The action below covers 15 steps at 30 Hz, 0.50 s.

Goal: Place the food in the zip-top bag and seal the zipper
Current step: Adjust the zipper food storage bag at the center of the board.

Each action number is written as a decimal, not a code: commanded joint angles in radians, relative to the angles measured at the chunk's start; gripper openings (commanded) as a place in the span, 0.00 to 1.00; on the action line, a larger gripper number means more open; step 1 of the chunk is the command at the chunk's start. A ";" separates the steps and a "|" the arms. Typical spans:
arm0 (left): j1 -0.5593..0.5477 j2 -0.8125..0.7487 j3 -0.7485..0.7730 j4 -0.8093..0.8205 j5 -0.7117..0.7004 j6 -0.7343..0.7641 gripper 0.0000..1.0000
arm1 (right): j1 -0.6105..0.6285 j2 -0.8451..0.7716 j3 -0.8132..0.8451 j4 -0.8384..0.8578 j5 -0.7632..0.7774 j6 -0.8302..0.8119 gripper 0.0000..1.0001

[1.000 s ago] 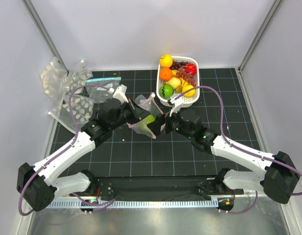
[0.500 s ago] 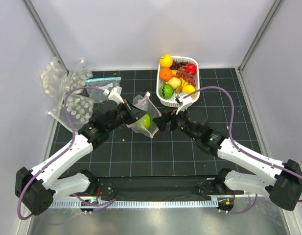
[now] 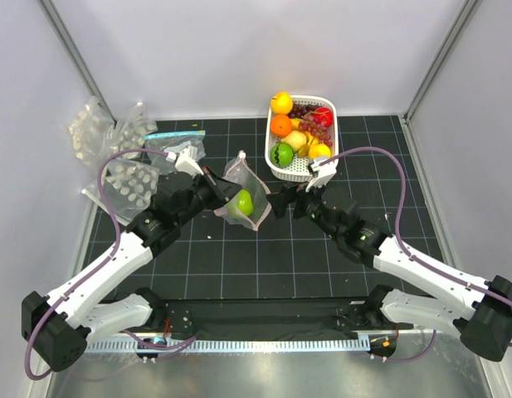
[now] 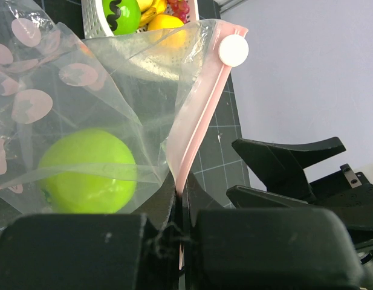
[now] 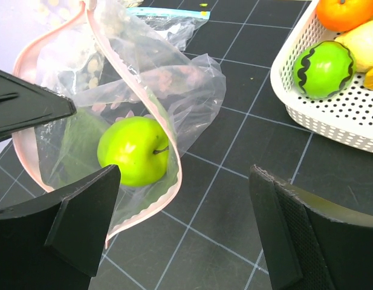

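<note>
The zip-top bag (image 3: 241, 189) is held up off the mat, its mouth gaping toward the right. My left gripper (image 3: 219, 192) is shut on the pink zipper (image 4: 201, 115) at the mouth's edge, the strip pinched between its jaws (image 4: 183, 199). A green apple (image 3: 244, 203) lies inside the bag (image 4: 113, 90), and it shows through the plastic (image 5: 135, 151). My right gripper (image 3: 280, 201) stands open just right of the mouth, nothing between its fingers (image 5: 185, 181). More food sits in the white basket (image 3: 304, 172).
The basket (image 5: 331, 127) holds an orange, a lemon, grapes, a red fruit and a green striped ball (image 5: 322, 68). Several other clear bags (image 3: 127, 178) lie at the far left, one with a teal strip (image 3: 174, 134). Grey walls stand on three sides.
My right gripper has drawn back to the right, out of the bag's mouth, leaving the apple inside. The left gripper has carried the bag slightly left and farther back.
</note>
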 commanded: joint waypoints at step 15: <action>0.006 -0.029 -0.002 0.025 -0.023 0.017 0.01 | 0.005 0.002 0.031 -0.008 0.075 0.017 0.94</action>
